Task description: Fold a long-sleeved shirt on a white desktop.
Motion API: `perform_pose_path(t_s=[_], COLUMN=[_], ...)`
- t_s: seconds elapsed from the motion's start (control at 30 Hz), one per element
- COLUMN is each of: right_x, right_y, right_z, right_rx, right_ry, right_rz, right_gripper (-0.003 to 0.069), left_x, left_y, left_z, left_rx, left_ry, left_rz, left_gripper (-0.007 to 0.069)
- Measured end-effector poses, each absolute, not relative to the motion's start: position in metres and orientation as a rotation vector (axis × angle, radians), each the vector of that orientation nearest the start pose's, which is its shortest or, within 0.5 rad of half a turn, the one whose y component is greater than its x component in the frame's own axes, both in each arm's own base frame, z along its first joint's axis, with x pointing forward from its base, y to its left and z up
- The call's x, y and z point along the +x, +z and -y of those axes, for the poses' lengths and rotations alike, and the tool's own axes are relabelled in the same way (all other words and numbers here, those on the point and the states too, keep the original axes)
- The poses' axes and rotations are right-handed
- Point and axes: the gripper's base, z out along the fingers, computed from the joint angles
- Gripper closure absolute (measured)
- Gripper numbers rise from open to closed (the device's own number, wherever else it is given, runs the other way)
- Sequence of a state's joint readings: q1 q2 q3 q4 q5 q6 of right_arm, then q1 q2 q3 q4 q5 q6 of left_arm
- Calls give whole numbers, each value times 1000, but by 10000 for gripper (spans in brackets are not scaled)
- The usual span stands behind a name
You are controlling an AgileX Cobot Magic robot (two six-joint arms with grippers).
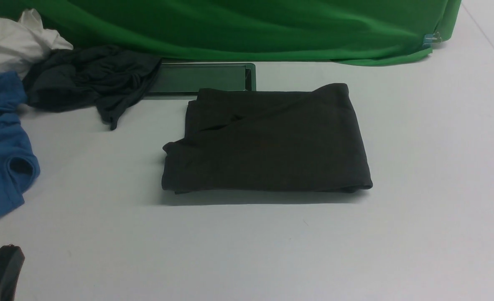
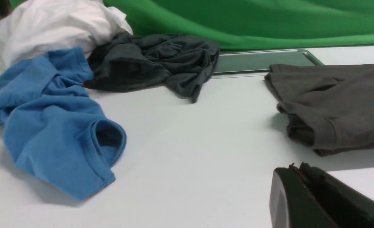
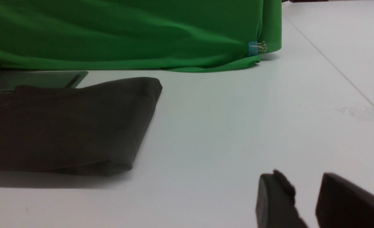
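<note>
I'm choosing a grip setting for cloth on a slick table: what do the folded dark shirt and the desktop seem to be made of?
The long-sleeved shirt: probably soft matte knit jersey, likely cotton; it creases limply and shows a stitched hem. The white desktop: smooth, hard, faintly glossy, perhaps laminate; it shows soft sheen and no grain.

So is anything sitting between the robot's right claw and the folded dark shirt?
No, nothing visible. Only bare white desktop lies between the right gripper and the long-sleeved shirt. The blue garment and the dark grey garment sit off on the shirt's other side.
</note>
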State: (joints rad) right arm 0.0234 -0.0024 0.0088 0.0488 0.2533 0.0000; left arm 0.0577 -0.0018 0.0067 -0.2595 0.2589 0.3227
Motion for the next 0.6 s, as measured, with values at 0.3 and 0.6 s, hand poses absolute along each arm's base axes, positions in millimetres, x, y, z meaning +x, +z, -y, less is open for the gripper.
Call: perform_pose_path(t_s=[0.3,0.6], right_x=[55,55], right_y=[187,187], right_z=[-2,-2], right_rx=[12,12], right_ry=[62,62], right_rz=[-1743,-1743], right_gripper=[450,438], left_x=[55,56], left_y=[189,189], left_z=[3,3], left_rx=[68,67], left_ry=[34,35], left_rz=[-1729,-1725], left_gripper=[608,608])
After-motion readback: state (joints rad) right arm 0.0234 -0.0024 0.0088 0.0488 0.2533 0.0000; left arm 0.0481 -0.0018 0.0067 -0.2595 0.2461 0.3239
